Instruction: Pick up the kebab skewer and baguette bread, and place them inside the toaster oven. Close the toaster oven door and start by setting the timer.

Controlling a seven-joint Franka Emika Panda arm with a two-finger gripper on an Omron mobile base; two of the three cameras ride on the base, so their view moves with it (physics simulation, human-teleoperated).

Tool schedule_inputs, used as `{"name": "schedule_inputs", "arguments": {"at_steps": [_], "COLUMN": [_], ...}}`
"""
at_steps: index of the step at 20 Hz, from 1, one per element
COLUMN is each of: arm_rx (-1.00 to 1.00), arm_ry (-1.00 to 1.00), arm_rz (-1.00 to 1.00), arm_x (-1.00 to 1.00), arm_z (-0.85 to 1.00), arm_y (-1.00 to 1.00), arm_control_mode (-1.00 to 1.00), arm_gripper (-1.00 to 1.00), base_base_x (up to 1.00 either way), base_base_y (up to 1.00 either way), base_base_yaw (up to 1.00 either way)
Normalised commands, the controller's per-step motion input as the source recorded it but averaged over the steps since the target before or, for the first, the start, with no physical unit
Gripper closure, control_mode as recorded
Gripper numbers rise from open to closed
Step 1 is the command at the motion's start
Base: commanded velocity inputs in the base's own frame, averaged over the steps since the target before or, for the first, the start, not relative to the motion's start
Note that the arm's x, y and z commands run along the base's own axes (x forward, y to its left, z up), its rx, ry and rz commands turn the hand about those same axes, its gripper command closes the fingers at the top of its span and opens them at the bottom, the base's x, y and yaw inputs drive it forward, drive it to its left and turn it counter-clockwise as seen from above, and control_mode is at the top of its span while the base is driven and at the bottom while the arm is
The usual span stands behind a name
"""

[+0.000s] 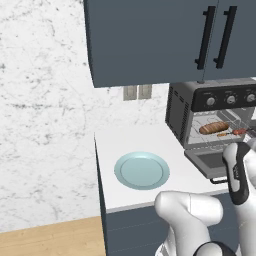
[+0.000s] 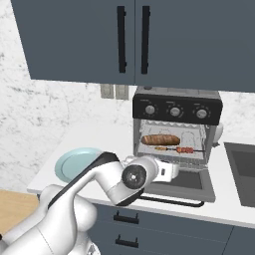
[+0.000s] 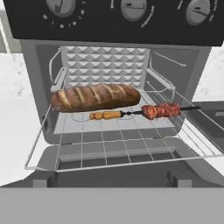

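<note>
Inside toaster oven: baguette bread, kebab skewer on rack

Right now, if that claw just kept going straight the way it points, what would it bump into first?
Most likely the food on the wire rack: the hand view looks straight into the open toaster oven, centred near the kebab skewer, with the baguette bread just behind it. Depth is hard to judge, so the rack's front edge could come first.

left base view: from behind-left, looks forward and down, oven at right edge, mid-range | right base view: from behind-right, oven centre frame, mid-range | hand view: close, faces straight into open oven | shared: oven, rack
</note>
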Motion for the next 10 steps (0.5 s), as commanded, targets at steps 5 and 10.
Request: {"name": "schedule_inputs", "arguments": {"at_steps": [5,10], "arm_rx": [0.0,0.0], "arm_ry": [0.0,0.0], "arm_rz": [0.0,0.0], "arm_x": [0.0,0.07], "arm_z": [0.0,0.0], "arm_y": [-0.11,-0.18], "arm_control_mode": [-1.0,-1.0], "arm_gripper": [-1.0,-1.0], "base_base_x": [0.0,0.0], "base_base_y": [0.0,0.0], "base_base_yaw": [0.0,0.0]}}
